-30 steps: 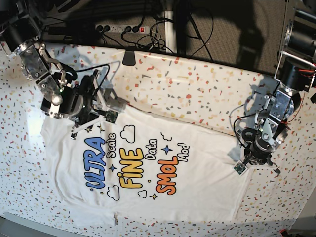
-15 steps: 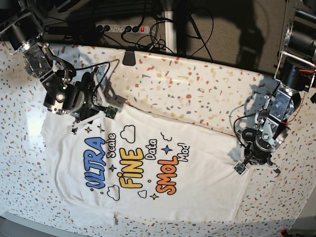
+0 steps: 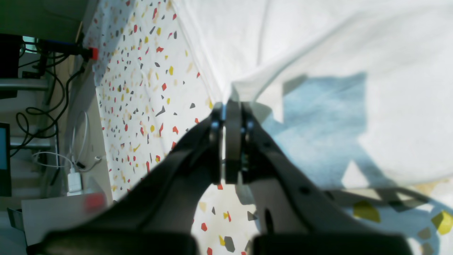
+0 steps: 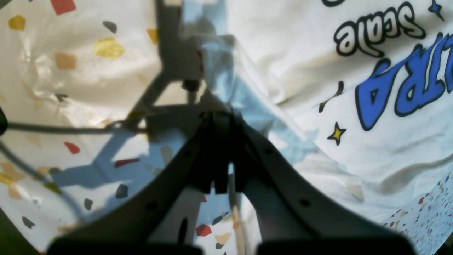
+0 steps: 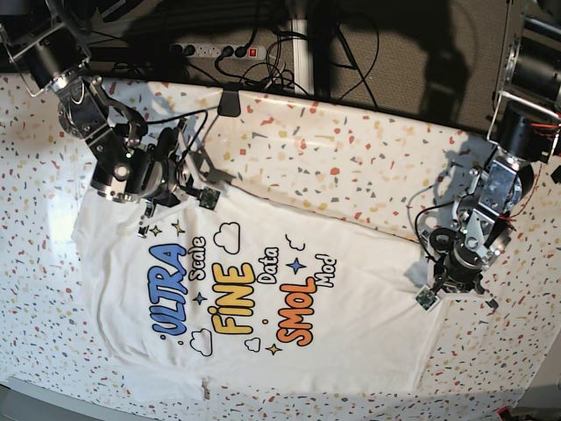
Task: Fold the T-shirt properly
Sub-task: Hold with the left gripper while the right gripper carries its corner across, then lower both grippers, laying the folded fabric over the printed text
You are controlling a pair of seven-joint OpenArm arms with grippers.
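Since the earlier frame: right gripper (image 5: 153,203) lowered and moved slightly along the shirt's upper edge at the left of the base view, jaws now pinched together where they stood parted; left gripper (image 5: 456,276) at the right unmoved.

At far left: T-shirt (image 5: 254,298) spread print-up on the speckled desk (image 5: 351,149), "ULTRA" end nearest the right gripper. From the right wrist view: jaws (image 4: 219,152) closed at the shirt's edge, a ridge of white cloth running up to the tips. Judged a grip on the T-shirt, though the fabric between the tips sits in shadow and cannot be confirmed outright.

In the middle: print flat, only light wrinkles, lower hem close to the desk's near edge.

At right: left gripper's jaws (image 3: 228,141) closed tight on a corner of the T-shirt, cloth tented up from the pinch.

For the step in hand, likely lifting both held points to carry one edge over the body: best to raise the two grippers together and level, keep the cloth lightly taut between them, move slowly enough not to drag the far hem, and check the right-hand pinch holds more than a sliver before lifting.
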